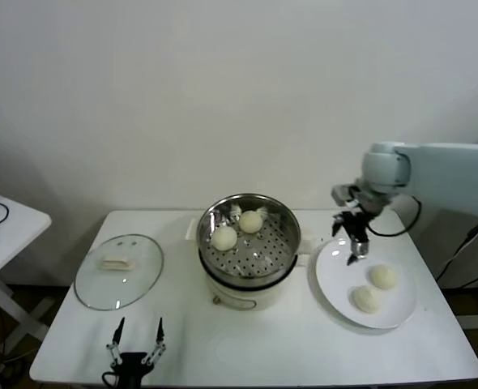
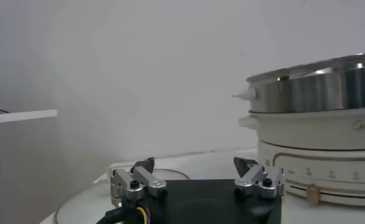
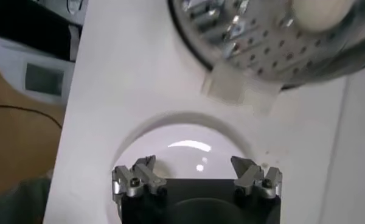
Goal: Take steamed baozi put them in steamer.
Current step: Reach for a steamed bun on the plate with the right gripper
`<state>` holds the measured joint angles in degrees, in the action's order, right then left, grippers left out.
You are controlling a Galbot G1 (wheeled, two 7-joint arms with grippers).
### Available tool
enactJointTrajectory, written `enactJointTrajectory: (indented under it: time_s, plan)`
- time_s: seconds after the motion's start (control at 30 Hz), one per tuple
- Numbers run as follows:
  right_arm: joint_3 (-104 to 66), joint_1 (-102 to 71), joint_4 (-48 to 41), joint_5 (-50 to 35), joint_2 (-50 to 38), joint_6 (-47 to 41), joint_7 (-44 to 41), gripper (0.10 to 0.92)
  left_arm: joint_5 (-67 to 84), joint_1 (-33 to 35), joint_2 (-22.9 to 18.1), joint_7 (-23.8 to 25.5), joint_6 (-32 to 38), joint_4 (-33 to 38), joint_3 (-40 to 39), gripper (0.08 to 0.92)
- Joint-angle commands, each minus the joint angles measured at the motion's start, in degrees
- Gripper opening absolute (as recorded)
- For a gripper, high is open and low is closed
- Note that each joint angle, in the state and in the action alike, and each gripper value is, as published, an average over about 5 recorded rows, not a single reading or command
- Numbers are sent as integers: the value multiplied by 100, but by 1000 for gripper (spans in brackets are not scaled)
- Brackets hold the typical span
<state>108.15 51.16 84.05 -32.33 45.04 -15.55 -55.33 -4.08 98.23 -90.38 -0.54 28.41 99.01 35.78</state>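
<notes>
Two cream-white baozi [image 1: 224, 237] [image 1: 251, 220] lie in the shiny steel steamer [image 1: 281, 220], which sits in a cream-white pot at the table's middle. Two more baozi [image 1: 383, 276] [image 1: 365, 299] lie on a white plate [image 1: 330, 279] to the right. My right gripper [image 1: 355, 241] is open and empty, hovering above the plate's left part, between the steamer and the plate's buns. The right wrist view shows the plate [image 3: 188, 137] under the open gripper [image 3: 194, 167] and the steamer's perforated bottom [image 3: 255, 52] with one bun [image 3: 316, 12]. My left gripper [image 1: 138, 336] is open, parked at the table's front edge.
A round glass lid [image 1: 119, 271] lies flat on the table left of the pot. The left wrist view shows the pot [image 2: 322, 146] close on one side of the open left gripper [image 2: 194, 167]. A second white table [image 1: 0, 231] stands at far left.
</notes>
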Motion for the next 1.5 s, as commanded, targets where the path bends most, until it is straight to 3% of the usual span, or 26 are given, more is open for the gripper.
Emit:
enactJointTrajectory:
  time_s: [0.03,0.4,1.23,1.33,1.5]
  plan:
    - [-633,-1495,25,1208,-1072,-261,589,823,-13,0,-17,0,2,-29,6,823]
    - [-1833,-2800,-454,1518,-1034,-415,834,823,-59,15,-62,-7,-1,-94,24,823]
    - [-2006,-3011,-479,1575,-1020,-499,863,823,-178,-17,-48,-25,15,-179,15,823]
    - [-1999,-3012,-469,1575,-1027,-500,851,798,-188,-15,-43,-32,15,-177,16,823]
    - [-2026,-2991,-459,1572,-1024,-495,848,678,-197,-16,-44,-35,11,-174,7,823]
